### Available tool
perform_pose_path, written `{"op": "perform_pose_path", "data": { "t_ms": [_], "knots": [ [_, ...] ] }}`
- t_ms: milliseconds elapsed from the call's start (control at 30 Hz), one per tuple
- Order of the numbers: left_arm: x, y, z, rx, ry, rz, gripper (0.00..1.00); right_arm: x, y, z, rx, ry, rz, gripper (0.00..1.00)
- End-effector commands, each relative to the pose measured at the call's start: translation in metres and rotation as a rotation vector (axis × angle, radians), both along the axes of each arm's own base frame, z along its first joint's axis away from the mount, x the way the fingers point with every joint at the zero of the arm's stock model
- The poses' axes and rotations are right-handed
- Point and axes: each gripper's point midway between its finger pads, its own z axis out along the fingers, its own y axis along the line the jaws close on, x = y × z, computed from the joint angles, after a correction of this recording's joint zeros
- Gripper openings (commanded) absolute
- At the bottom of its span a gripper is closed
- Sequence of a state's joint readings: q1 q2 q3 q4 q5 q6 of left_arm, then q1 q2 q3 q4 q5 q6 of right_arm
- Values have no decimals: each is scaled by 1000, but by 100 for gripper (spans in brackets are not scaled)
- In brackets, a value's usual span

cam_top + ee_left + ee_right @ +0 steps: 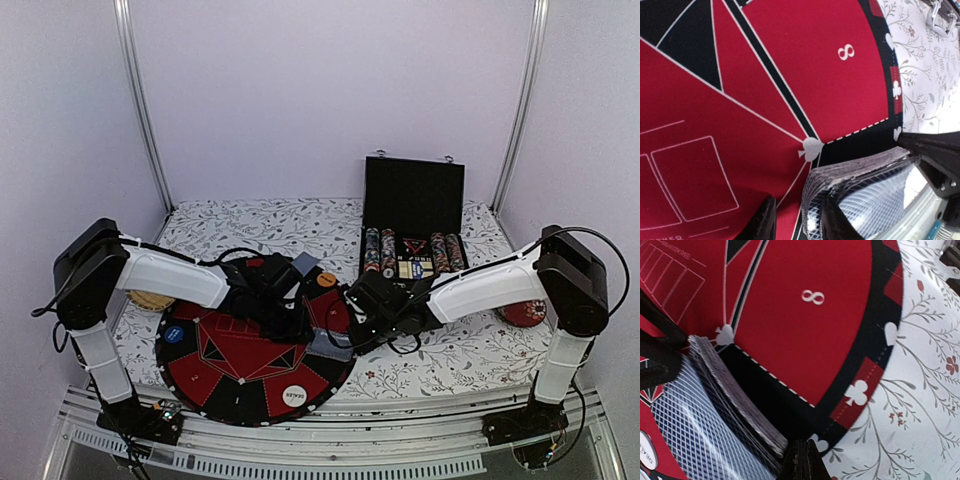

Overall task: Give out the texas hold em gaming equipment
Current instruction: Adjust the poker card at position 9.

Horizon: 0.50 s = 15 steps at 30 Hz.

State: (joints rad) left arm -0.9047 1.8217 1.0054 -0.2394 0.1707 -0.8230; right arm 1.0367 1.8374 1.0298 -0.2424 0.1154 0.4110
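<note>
Left tool (800,212) pinches card deck (865,200) over red mat (805,340). Right tool (803,455) pressed together at deck edge; card inside, cannot tell. You: slide off one card only, flat.

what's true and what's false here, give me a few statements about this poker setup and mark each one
1. The chip case at the far side of the table stands open. True.
2. The dealer disc lies on the floral cloth, off the mat. False: it lies on the mat, close to its near edge.
3. The red segment of the mat beside the deck is printed with an 8. True.
4. The top card of the deck shows its white face. False: both wrist views show its grey-blue patterned back.
</note>
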Motion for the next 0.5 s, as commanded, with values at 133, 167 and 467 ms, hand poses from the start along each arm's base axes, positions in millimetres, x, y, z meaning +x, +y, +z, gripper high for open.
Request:
{"op": "perform_pose_path", "data": {
  "t_ms": [133,167,467],
  "knots": [
    [-1,3,0,38,-22,-29,34,-1,14,11,38,-6,24,4],
    [0,5,2,43,-24,-25,34,2,10,12,19,-15,19,5],
    [-2,31,15,81,-46,12,36,6,-22,35,8,-47,24,12]
  ]
}}
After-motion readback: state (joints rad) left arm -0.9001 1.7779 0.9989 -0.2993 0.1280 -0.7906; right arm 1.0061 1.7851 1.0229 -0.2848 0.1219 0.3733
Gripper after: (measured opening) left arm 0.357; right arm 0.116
